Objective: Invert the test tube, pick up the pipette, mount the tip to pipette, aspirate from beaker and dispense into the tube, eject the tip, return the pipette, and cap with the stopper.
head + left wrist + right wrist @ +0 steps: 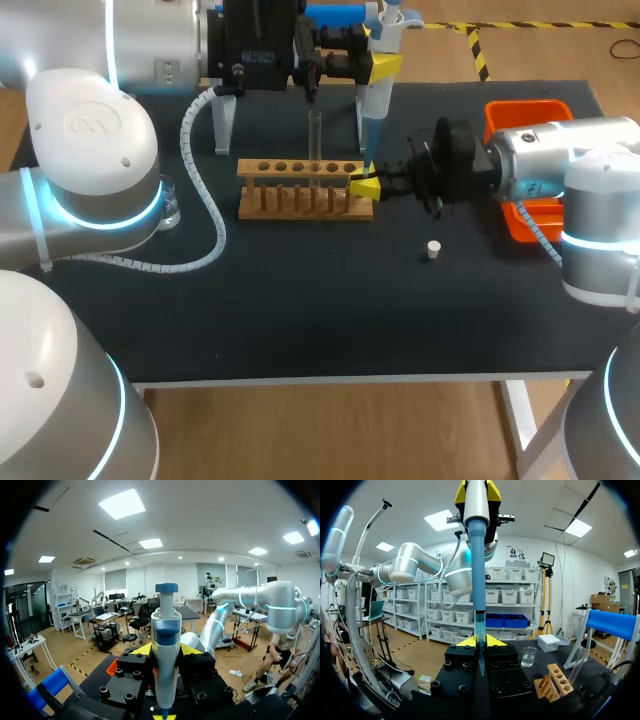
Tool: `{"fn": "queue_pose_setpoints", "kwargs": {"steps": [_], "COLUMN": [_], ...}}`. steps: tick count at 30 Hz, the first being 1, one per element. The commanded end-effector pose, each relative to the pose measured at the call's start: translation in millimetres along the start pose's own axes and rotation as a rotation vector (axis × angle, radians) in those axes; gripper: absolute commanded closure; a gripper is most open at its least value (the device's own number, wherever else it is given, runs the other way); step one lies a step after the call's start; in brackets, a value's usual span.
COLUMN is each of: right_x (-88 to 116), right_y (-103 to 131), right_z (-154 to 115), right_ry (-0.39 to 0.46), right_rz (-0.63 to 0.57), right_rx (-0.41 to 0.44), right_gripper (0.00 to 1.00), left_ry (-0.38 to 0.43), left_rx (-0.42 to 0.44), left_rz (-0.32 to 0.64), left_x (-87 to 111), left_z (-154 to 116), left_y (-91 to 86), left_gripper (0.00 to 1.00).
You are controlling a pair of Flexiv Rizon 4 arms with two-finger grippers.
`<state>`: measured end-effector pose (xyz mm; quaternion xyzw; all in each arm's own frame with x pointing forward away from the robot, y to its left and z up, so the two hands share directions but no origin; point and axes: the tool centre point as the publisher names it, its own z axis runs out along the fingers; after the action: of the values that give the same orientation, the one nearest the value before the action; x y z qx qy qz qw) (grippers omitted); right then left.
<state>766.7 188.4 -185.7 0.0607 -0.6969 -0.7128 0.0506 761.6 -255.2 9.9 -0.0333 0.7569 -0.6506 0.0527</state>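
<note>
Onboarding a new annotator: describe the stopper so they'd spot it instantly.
On the black table, find the wooden rack in the middle. Just past its right end, on the robot's side, the stopper lies alone on the bare tabletop. It is the only small white plug, and it touches nothing.

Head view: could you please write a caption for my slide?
Left gripper holds the pipette upright near the wooden rack; right gripper sits at the rack's end.
</note>
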Motion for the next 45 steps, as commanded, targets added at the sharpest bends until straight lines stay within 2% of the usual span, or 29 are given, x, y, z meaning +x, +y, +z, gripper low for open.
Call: {"fn": "queue_pose_setpoints", "kwargs": {"steps": [1,5,7,8,9,18,28,36,40,45], "right_x": [0.1,0.5,1.8,2.5,3.5,10.4,32.1,48.8,52.8,52.8], "right_y": [13.6,13.7,9.9,7.7,5.3,-13.9,-40.9,-64.9,-69.5,-69.5], "right_z": [-3.7,-4.2,-5.2,-5.8,-6.4,-20.3,-65.0,-94.4,-104.1,-104.1], "right_ry": [0.001,-0.002,-0.007,-0.006,-0.003,0.010,0.057,0.026,-0.007,-0.007], "right_rz": [-0.004,-0.001,0.006,0.010,0.012,0.008,-0.061,-0.048,-0.042,-0.042], "right_rx": [0.001,0.010,0.017,0.018,0.021,0.071,0.186,0.263,0.273,0.273], "right_gripper": [1.00,1.00,0.53,0.08,0.00,0.00,0.00,0.00,0.00,0.00], "left_ry": [0.004,0.004,0.004,0.004,0.004,0.004,0.004,0.004,0.004,0.004], "left_rx": [-0.002,-0.002,-0.002,-0.002,-0.002,-0.002,-0.002,-0.002,-0.002,-0.002], "left_rz": [-0.001,-0.001,-0.001,-0.001,-0.001,-0.001,-0.001,-0.001,-0.001,-0.001], "left_x": [0.1,0.1,0.1,0.1,0.1,0.1,0.1,0.1,0.1,0.1], "left_z": [-0.8,-0.8,-0.8,-0.8,-0.8,-0.8,-0.8,-0.8,-0.8,-0.8], "left_y": [8.5,8.5,8.5,8.5,8.5,8.5,8.5,8.5,8.5,8.5], "left_gripper": [1.00,1.00,1.00,1.00,1.00,1.00,1.00,1.00,1.00,1.00]}}
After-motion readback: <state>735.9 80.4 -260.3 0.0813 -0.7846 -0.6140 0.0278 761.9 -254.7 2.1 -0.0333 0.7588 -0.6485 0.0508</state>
